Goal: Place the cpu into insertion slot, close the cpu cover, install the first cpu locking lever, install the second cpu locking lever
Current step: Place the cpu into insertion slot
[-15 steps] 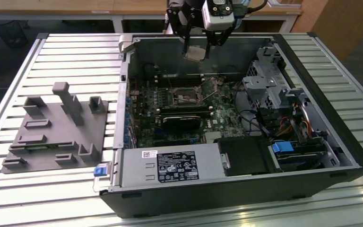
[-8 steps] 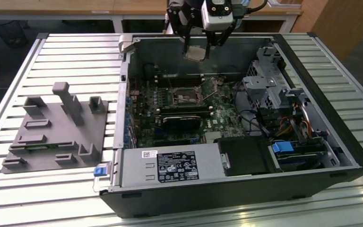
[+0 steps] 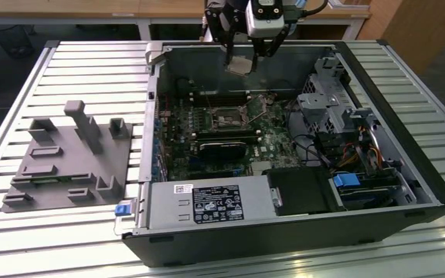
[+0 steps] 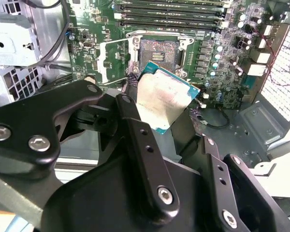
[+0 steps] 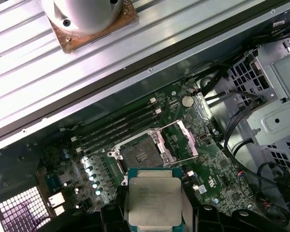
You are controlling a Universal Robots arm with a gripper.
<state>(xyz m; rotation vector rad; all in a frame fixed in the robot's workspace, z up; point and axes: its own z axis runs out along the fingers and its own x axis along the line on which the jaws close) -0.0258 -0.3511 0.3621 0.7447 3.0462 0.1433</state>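
Observation:
My gripper [image 3: 247,58] hangs above the back wall of the open computer case, shut on the cpu [image 3: 240,65], a flat silvery square chip. In the second wrist view the cpu [image 4: 164,99] [image 5: 153,200] sits tilted between the black fingers [image 4: 135,130], high over the board. The insertion slot [image 3: 229,120] [image 4: 159,52] [image 5: 140,155] lies bare on the green board below, its dark pin field showing. The cpu cover [image 5: 182,141] [image 4: 113,60] is swung open beside the slot. A thin wire lever [image 5: 170,125] stands unlatched by it.
Long black memory slots [image 5: 118,128] run beside the socket. A black cooler [image 3: 226,152], a power supply [image 3: 207,202] and a drive cage with cables [image 3: 335,110] crowd the case. A grey fixture block [image 3: 68,156] rests on the slatted table at the exterior view's left.

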